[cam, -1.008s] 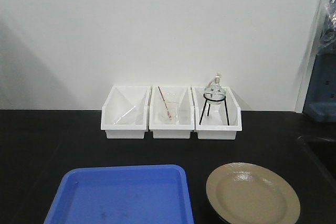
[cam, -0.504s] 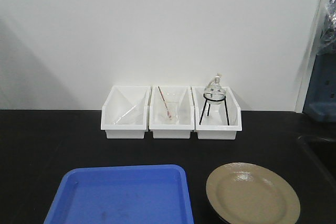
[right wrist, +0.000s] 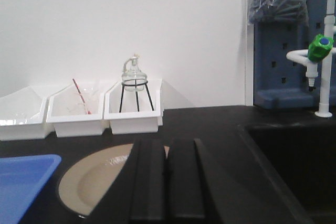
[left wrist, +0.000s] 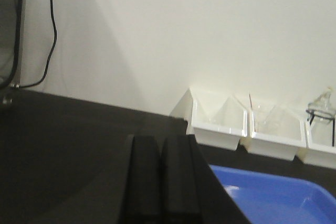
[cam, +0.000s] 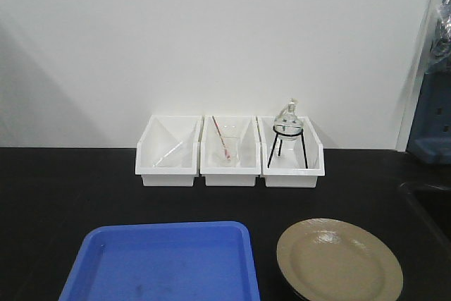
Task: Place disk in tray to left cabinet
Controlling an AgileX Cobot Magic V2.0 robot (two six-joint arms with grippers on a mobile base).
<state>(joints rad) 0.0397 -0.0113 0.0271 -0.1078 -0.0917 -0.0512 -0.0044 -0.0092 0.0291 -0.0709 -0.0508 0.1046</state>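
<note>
Disk (cam: 340, 259) lies flat (tan face up) beside tray (cam: 162, 262).

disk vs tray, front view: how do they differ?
Shape: the disk is round, while the tray is rectangular with rounded corners.
Colour: the disk is tan with a dark rim, and the tray is solid blue.
Width: the tray looks wider than the disk.
Shared: both are shallow and empty, and they lie flat side by side on the black countertop with a gap between them.

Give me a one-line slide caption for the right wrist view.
Closed right jaws in the foreground; tan disk on the black counter beside the blue tray, three white bins behind.
</note>
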